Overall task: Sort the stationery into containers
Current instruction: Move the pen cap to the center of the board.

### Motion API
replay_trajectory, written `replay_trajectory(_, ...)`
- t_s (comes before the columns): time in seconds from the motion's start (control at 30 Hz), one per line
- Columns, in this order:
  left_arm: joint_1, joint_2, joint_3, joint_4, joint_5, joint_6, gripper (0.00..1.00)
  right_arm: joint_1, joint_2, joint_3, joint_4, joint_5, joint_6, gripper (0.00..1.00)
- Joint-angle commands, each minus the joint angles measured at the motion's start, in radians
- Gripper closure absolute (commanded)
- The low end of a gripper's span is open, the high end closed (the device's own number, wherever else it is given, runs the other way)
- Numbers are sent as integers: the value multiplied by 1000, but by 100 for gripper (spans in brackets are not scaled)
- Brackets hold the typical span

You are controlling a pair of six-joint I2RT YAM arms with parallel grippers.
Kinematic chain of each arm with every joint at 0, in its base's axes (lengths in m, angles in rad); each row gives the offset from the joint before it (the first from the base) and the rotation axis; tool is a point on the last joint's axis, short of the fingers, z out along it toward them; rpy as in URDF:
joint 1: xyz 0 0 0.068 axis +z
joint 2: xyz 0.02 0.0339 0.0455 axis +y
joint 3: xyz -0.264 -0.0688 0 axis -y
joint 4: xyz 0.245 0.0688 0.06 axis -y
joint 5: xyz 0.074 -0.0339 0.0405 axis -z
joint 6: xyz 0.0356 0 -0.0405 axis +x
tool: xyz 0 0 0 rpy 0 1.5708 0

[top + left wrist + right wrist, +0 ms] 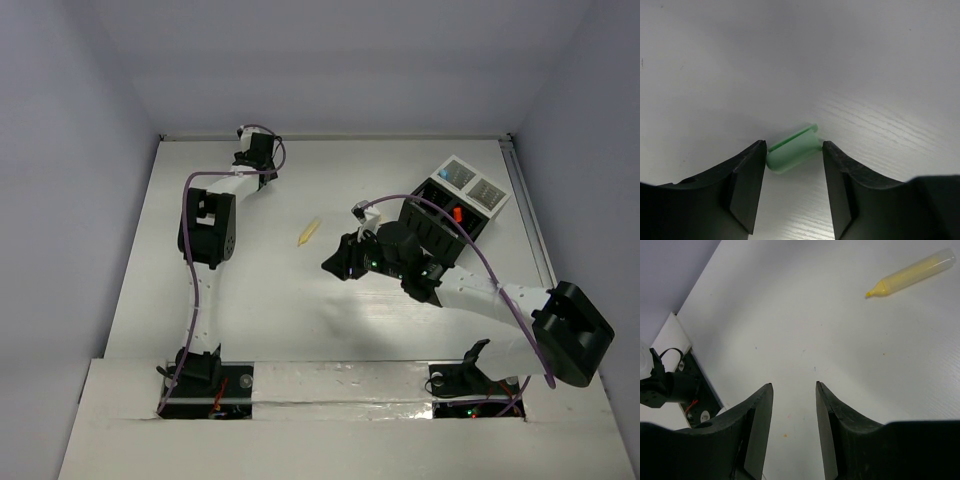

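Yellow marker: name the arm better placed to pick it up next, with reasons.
Right. The right tool is empty and near the yellow marker, with the containers on its side. The left tool straddles a green block at the far corner.

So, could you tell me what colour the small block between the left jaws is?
The block is mint green, clearest in the left wrist view.

Three pieces out, and your containers are at the far right.
You've got a mint-green block [792,150] lying slantwise, with a groove along its upper edge. Your yellow marker [912,272] lies flat in the open, one end pointed and the other clear, well left of the black box [472,225]. An orange marker [457,213] sits inside that box, and the white tray [472,183] joins its far side.
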Motion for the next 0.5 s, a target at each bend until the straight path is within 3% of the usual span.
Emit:
replay_trajectory(0.0,7,0,38,-17,0,13,56,5,4,-8,18,5,-18,55)
replay_trajectory(0.33,7,-35,-26,7,21,19,93,5,19,-6,17,25,-21,55)
replay_trajectory(0.43,7,-125,-168,67,21,19,99,5,10,-14,23,45,-16,55)
replay_trajectory(0.47,7,-200,-278,105,21,10,100,5,3,-17,28,54,-16,55)
